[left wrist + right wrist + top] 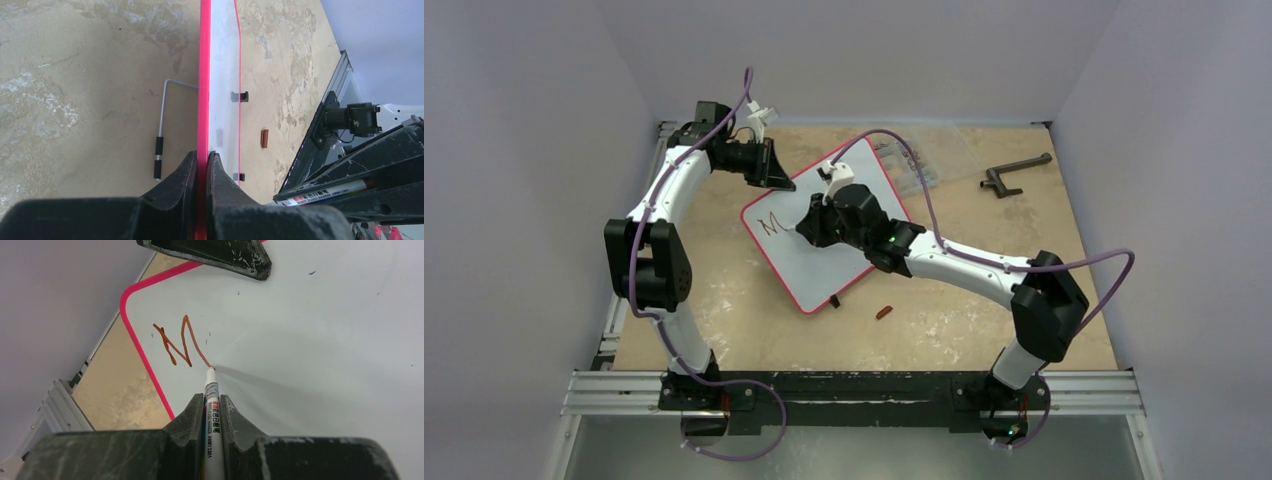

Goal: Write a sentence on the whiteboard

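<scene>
On the scuffed tan wooden table (pixel 724 310), centre, set askew: a large flat white rectangular whiteboard with a thin red rim (pixel 824 265), its far corner lying within the left arm's reach.

Item 1. Left gripper (pixel 201 156): black fingers pressed together on the board's red edge, one on each face. Judged purpose: to pin the board so that pen pressure could not slide it.

Item 2. Right gripper (pixel 212 402): fingers pinching a slim white-barrelled marker with a printed label (pixel 211 385). The barrel ran out between them and the tip touched the white surface. It was held at a low slant, likely for a firm, controllable stroke.

Item 3. The sentence (pixel 172 346): one uneven reddish-brown "M" only, beside the rim near a corner, with the tip at the foot of its last stroke. Judged progress: barely begun, no other strokes seen.

Item 4. Small reddish-brown cap-like piece (pixel 884 312): on the table just off the board's near edge, probably the marker's cap, too small to confirm.

Item 5. Clear plastic parts box (pixel 924 155) just beyond the board's far edge, and a dark crank-shaped metal handle (pixel 1014 170) farther right, apart from the work.
</scene>
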Robot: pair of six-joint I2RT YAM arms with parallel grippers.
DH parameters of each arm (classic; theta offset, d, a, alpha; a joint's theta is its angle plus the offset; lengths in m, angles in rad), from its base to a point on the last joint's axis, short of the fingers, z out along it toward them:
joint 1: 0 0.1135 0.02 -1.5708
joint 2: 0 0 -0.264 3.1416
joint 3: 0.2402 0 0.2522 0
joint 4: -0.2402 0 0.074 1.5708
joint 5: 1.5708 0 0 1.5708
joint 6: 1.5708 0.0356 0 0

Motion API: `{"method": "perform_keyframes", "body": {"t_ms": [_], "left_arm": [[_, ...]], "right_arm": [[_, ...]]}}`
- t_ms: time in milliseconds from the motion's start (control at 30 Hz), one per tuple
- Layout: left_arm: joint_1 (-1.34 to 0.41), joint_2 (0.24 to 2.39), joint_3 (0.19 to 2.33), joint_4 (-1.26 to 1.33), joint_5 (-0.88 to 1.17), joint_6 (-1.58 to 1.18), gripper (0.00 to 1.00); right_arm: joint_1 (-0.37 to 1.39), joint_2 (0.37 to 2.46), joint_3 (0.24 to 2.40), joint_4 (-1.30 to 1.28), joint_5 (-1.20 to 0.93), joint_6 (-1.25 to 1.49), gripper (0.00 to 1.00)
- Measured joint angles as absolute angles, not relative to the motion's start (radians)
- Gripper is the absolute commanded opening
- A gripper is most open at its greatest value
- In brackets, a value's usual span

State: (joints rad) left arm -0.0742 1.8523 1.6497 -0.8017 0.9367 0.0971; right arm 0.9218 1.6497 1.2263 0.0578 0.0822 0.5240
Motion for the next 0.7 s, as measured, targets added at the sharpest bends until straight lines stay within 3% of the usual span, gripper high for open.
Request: {"method": "perform_keyframes", "body": {"t_ms": [700], "left_arm": [[-0.093, 1.851, 1.666, -0.813, 0.917, 0.097, 0.00]], "right_arm": [[0.862, 1.671, 1.354, 0.051, 0.077, 0.527, 0.00]]}}
